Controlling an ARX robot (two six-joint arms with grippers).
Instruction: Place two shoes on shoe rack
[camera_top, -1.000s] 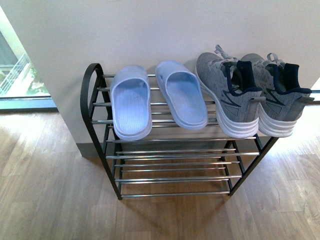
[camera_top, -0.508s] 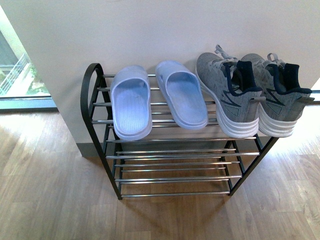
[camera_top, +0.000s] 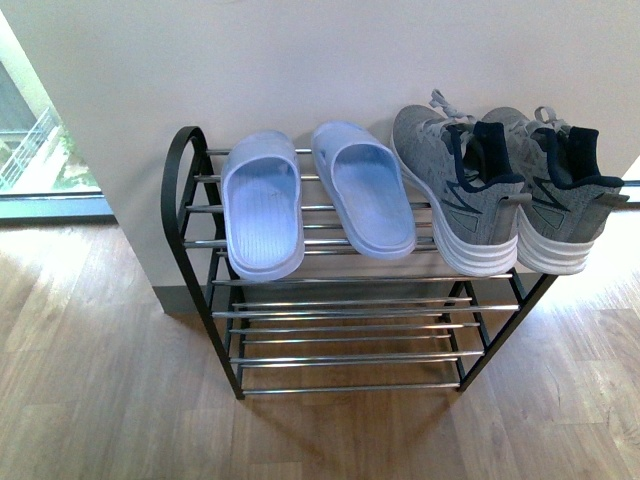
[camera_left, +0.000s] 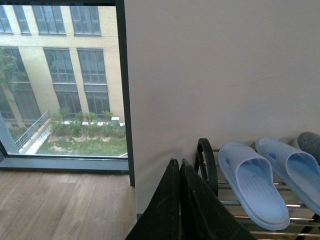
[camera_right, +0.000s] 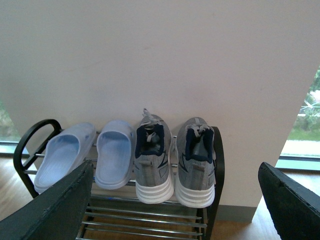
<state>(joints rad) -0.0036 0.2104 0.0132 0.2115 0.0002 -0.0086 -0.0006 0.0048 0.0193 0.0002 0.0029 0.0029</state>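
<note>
Nothing moved since earlier frame, two shoes (camera_top: 510, 195) at shoe rack (camera_top: 340, 310) top's right edge, left gripper (camera_left: 179, 200) pressed together, right gripper (camera_right: 175, 210) spread

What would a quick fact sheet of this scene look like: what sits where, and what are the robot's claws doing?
Shoe rack: black frame, chrome bars, against a white wall
Top tier, left part: two light blue slippers, toes to the wall
Top tier, right part: two grey sneakers, side by side, heels outward
Lower tiers: nothing visible on them
Left gripper: shut, holding nothing, away from the rack
Right gripper: open, holding nothing, facing the sneakers
Floor: wood planks
Task state: both sneakers appear placed
</note>
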